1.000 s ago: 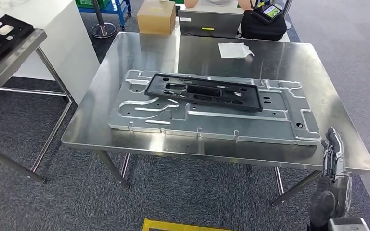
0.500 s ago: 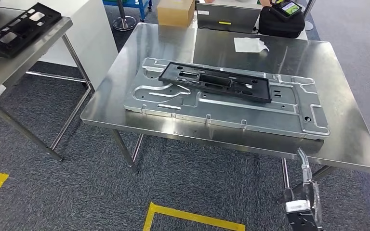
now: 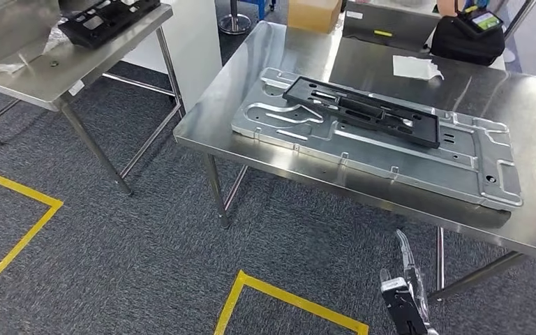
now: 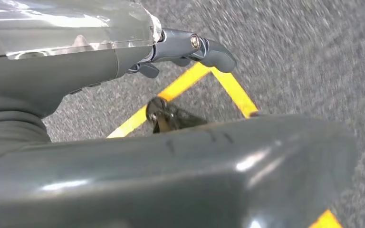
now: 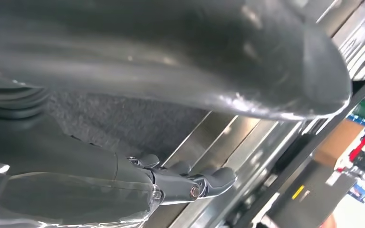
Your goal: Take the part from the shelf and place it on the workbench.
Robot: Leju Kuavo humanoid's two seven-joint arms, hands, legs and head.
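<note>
the right robot hand hangs low beside the robot, over the grey carpet floor and just under the near edge of the big desk. it holds nothing. in the right wrist view its fingers look stretched out and a little apart. the left robot hand hangs over the floor too, above a yellow tape line, and it holds nothing either, with its fingers loose and spread.

on the big desk lies a wide silver metal plate, and a long black part rests on top of it. far off to the left, on the shelf, sits another black part. i think that one is the next to fetch.

the part looks like hard plastic, thin and long, with many holes cut in it. it is likely light and stiff, so it should not bend or flop. it may be a bit smooth and could slip. a good place to hold it would be the long side rims, near the middle, one robot hand on each side, so it stays flat. squeezing the thin bars between the holes could crack them.
</note>
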